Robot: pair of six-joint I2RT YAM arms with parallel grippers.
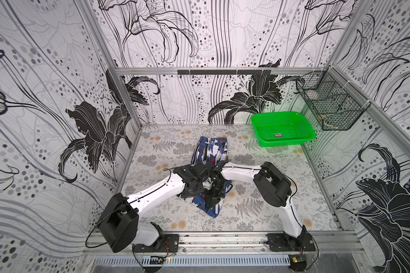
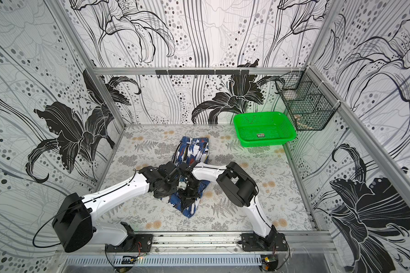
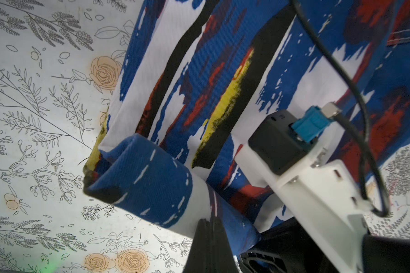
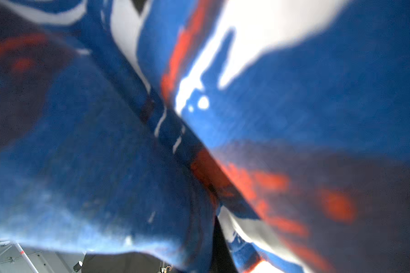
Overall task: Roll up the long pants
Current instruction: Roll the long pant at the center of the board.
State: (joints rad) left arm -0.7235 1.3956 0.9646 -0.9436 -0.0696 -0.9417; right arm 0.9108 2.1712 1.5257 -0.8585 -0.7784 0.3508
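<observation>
The long pants (image 1: 212,151) (image 2: 193,149), printed in blue, white and black with red and yellow spots, lie lengthwise in the middle of the table in both top views. Their near end is bunched and folded under both wrists. My left gripper (image 1: 194,190) (image 3: 208,221) is shut, its tips over a curled blue fold of the pants (image 3: 152,175). My right gripper (image 1: 213,197) (image 4: 219,236) sits right beside it, shut on the same near end. Cloth (image 4: 104,141) fills the right wrist view and hides most of the fingers.
A green plastic basket (image 1: 282,128) (image 2: 264,128) stands at the back right of the floral table mat (image 1: 270,201). A black wire basket (image 1: 329,104) hangs on the right wall above it. The right arm's white camera mount (image 3: 317,189) crosses the left wrist view.
</observation>
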